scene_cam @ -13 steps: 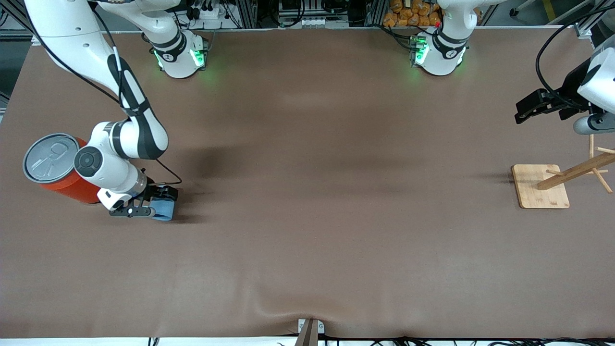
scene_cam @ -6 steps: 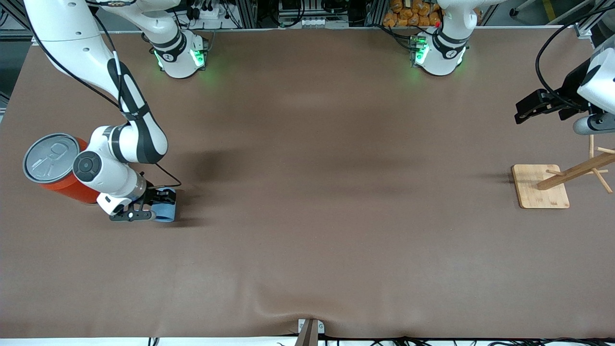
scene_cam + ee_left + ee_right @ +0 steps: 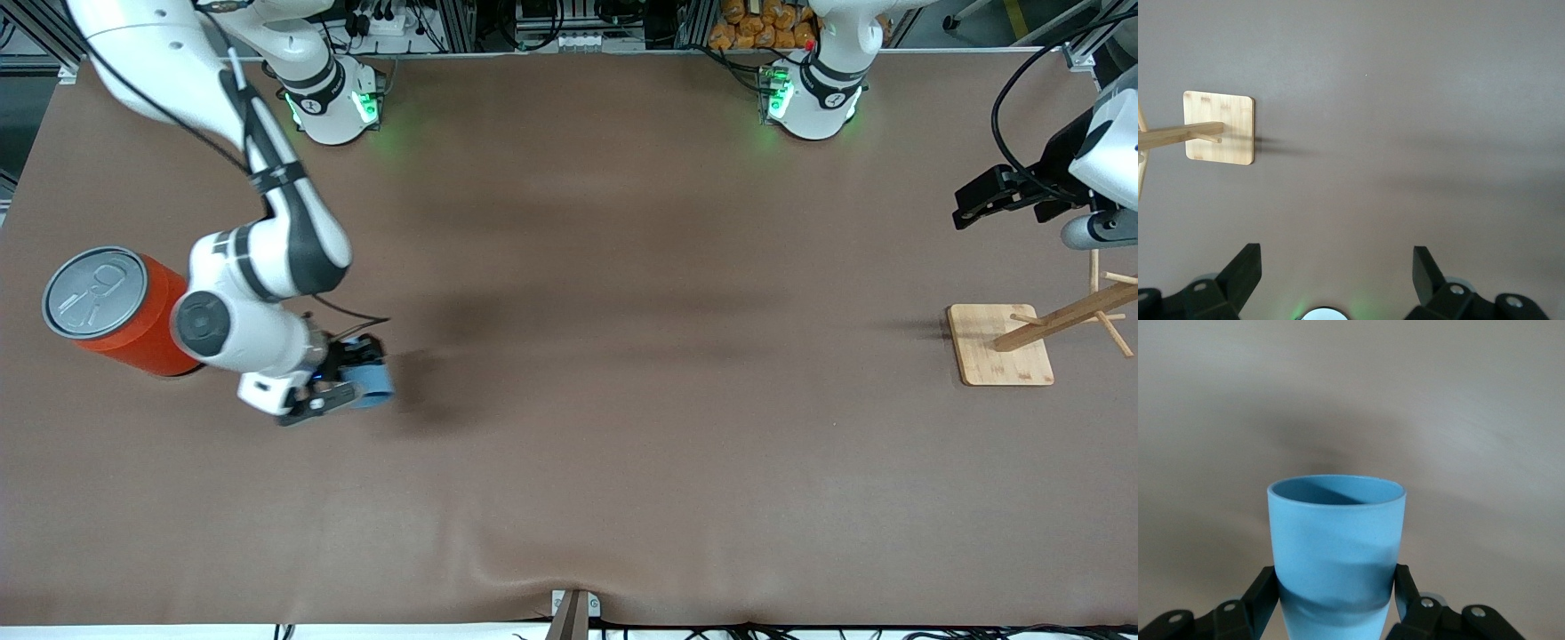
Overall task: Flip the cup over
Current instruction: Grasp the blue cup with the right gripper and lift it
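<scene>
The cup [image 3: 373, 382] is a small light-blue tumbler, and my right gripper [image 3: 348, 388] is shut on its lower body. It hangs well above the brown table [image 3: 622, 444], a short way from the orange can toward the middle. In the right wrist view the cup [image 3: 1336, 540] fills the centre with its open mouth pointing away from the wrist, and the black fingers [image 3: 1263, 588] press on both sides. My left gripper [image 3: 973, 200] waits open and empty in the air at the left arm's end of the table, shown wide apart in its wrist view [image 3: 1337, 257].
A big orange can [image 3: 133, 329] with a grey pull-tab lid stands at the right arm's end, close to the right arm's wrist. A wooden peg stand on a square base [image 3: 997, 356] sits at the left arm's end, its base [image 3: 1219, 127] also visible in the left wrist view.
My right gripper closed on the cup, raised it off the table and carried it away from the orange can toward the middle. The left arm has not moved.
</scene>
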Robot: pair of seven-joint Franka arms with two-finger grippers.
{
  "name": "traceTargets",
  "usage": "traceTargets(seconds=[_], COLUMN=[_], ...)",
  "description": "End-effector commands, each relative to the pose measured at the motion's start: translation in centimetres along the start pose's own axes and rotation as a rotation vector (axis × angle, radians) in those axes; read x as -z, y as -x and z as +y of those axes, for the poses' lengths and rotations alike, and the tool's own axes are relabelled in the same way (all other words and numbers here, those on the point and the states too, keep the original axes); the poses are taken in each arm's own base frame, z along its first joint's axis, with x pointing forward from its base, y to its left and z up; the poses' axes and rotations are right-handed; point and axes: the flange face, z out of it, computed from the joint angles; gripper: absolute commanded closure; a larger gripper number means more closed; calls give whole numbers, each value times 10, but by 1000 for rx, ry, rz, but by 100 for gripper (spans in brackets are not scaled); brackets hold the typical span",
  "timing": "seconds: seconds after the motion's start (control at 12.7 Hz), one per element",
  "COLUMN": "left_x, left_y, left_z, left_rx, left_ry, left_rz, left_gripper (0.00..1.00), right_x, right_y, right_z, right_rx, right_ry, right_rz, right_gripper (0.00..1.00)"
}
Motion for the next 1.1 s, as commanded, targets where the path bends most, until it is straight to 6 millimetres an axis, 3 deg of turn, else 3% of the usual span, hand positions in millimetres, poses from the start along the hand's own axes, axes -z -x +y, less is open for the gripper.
traceTargets(seconds=[0.0,0.16,0.39,0.55,0.71,0.87,1.02], left_x=[5,6,4,4,3,2,-2], left_y=[-1,-2,-5,-6,-7,-7,-7], left_z=[-5,-6,-8,-16,-15,-15,-14], left_rx=[-12,-9,-6,8,8,8,6], left_ry=[-9,-5,-4,-4,-2,-1,-3], left_rz=[17,24,30,31,33,30,22], left_gripper=[0,0,0,0,0,0,0], right_x=[-5,-3,-17,-41,-80,-96,-106], right_y=[-29,-39,-45,-55,-58,-50,-43], right_z=[-82,-146,-236,-285,-343,-384,-400], right_rx=[208,330,612,786,899,979,1032], right_ry=[14,18,133,190,168,186,217], right_rz=[48,65,67,98,194,202,188], right_gripper=[100,100,100,100,100,100,100])
